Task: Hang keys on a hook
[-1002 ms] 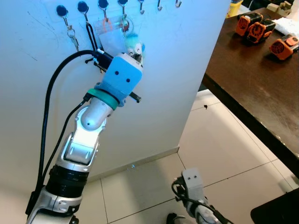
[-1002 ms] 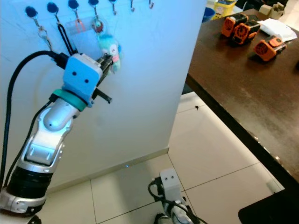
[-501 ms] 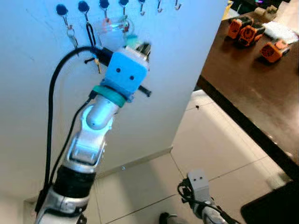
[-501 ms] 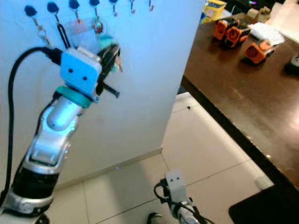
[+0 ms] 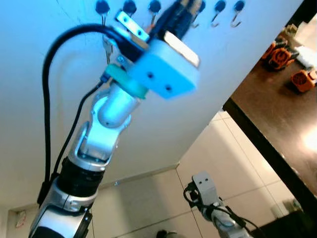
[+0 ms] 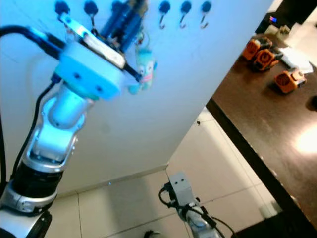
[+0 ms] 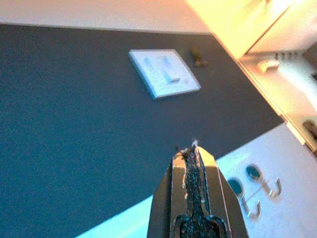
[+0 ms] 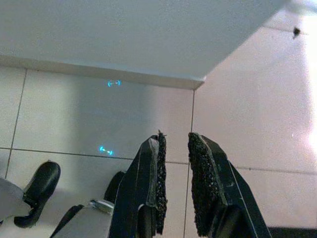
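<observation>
Orange devices [image 5: 283, 49] sit on a dark table [image 5: 277, 124] above pale floor tiles [image 5: 233, 163].

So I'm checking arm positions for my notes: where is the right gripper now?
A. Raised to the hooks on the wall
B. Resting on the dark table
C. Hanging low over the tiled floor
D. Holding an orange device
C: the right gripper points down at the tiled floor, fingers slightly apart, while the left gripper is up at the hooks.

Dark brown wooden table [image 6: 257, 124] off to the right has a few orange and black gadgets [image 6: 267, 62] sitting on top.
</observation>
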`<state>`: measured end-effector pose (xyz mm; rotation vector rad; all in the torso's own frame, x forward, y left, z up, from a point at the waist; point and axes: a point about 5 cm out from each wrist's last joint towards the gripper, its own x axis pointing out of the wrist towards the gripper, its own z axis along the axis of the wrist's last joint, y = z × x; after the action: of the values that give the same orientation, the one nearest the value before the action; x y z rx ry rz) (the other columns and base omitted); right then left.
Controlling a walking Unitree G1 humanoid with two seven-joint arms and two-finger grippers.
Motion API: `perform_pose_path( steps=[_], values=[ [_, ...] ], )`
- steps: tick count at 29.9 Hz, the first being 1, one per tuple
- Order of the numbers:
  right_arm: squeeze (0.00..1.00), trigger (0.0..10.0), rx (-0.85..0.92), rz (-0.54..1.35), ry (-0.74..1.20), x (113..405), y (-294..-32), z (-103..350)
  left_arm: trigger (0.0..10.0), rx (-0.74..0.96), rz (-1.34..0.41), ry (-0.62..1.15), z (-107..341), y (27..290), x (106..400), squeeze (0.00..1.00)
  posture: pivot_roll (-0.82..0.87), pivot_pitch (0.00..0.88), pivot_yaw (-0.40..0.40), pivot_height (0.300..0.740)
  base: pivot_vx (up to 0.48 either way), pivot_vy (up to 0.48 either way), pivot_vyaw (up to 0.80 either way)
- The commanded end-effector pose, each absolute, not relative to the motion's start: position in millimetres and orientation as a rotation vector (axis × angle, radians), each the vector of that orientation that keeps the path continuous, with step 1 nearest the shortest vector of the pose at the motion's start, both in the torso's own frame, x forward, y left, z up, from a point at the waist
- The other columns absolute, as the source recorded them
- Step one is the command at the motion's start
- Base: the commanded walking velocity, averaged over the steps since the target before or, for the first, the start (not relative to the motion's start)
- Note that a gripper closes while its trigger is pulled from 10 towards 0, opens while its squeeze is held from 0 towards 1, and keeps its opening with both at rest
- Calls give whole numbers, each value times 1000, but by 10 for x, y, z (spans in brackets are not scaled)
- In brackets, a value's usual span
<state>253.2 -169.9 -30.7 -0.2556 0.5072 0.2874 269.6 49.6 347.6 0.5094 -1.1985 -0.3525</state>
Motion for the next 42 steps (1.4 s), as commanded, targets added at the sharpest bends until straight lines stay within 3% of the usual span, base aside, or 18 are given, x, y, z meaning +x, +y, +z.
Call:
perform_pose_path(
  steps=[1, 13, 22, 27, 31, 36, 42],
  values=[
    [0, 10000, -259, 282, 571, 2380, -1764, -422, 10000, 556, -367, -1231, 3417, 441, 2661, 0, -82, 77, -49, 740, 0, 0, 0],
    [0, 10000, -268, 289, 601, 2303, -1770, -477, 10000, 610, -366, -1253, 3341, 430, 2655, 0, -74, 85, -46, 740, 0, 0, 0],
    [0, 10000, -264, 288, 600, 2306, -1750, -478, 10000, 459, -413, -1080, 3310, 442, 2784, 0, -70, 88, -37, 740, 0, 0, 0],
    [0, 10000, -263, 290, 600, 2303, -1744, -480, 10000, 437, -413, -1056, 3311, 453, 2807, 0, -69, 89, -36, 740, 0, 0, 0],
    [0, 10000, -262, 295, 604, 2285, -1727, -493, 10000, 420, -391, -879, 3211, 499, 2989, 0, -70, 92, -34, 740, 0, 0, 0],
    [0, 10000, -262, 295, 605, 2280, -1726, -497, 10000, 416, -396, -840, 3186, 507, 3028, 0, -71, 95, -35, 740, 0, 0, 0],
    [0, 10000, -262, 297, 605, 2271, -1723, -501, 10000, 292, -528, -763, 3216, 548, 3020, 0, -70, 97, -33, 740, 0, 0, 0]
  ],
)
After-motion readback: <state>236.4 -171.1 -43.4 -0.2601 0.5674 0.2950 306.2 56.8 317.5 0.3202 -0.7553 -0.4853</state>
